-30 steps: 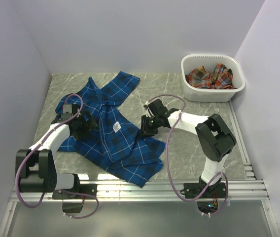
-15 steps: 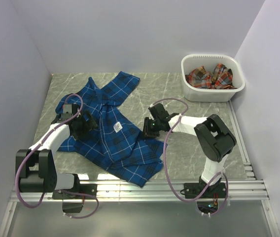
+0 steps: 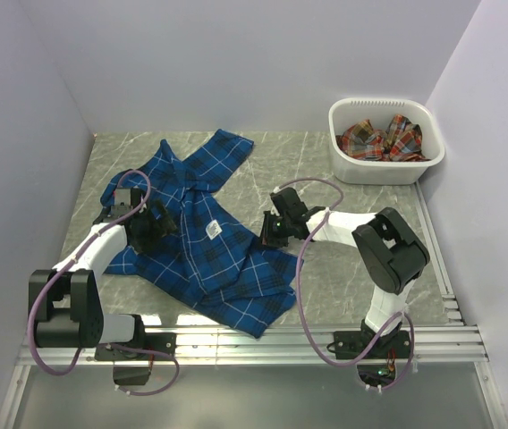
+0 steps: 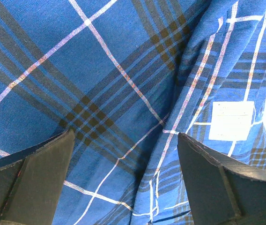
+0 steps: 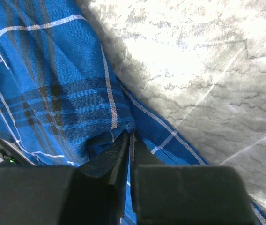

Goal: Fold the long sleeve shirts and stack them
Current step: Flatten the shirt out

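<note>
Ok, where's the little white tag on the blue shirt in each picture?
Top external: the white tag sits in the middle of the shirt, left of the picture's centre.
Left wrist: the tag is on the right side, about halfway down.
Right wrist: not in it; only blue cloth and the grey table show.
Shared landmark: the blue shirt with its thin white lines shows in all three views.

I can't read any words here. The blue shirt (image 4: 100, 70) has a small white tag (image 4: 231, 120), but its print is too faint.
</note>
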### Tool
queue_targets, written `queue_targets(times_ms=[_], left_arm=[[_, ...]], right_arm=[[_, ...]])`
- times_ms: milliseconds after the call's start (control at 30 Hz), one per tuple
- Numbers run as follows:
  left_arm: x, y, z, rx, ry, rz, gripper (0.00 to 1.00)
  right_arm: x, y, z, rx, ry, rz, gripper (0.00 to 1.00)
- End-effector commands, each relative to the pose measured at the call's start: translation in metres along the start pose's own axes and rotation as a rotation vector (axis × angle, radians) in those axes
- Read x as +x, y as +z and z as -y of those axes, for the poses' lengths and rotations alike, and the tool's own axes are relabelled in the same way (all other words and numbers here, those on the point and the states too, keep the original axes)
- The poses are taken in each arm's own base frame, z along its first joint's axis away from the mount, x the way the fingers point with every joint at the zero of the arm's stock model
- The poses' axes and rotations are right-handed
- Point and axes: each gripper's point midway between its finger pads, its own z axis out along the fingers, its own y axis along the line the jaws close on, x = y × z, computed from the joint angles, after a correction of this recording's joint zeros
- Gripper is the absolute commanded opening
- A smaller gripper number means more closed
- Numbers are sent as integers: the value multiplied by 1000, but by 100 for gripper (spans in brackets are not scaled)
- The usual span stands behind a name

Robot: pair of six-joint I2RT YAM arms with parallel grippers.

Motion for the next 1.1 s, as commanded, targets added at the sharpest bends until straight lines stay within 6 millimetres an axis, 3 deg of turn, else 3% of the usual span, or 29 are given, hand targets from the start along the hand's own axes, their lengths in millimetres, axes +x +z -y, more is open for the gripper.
queue_targets(times_ms=[0, 233, 500, 767, 1067], left_arm=[[-9, -2, 3, 2, 13, 22, 98], [-10, -1, 1, -8, 11, 25, 98], [-4, 8, -9, -56, 1, -5, 98], [11, 28, -25, -133, -17, -86, 98], [17, 38, -44, -232, -30, -119, 98]], right_arm=[[-19, -15, -22, -45, -45, 83, 6], [-22, -41, -28, -12, -76, 83, 0], [-2, -77, -34, -8, -134, -24, 0], [7, -82, -12, 68, -181, -69, 3], [13, -89, -1, 107, -165, -94, 2]])
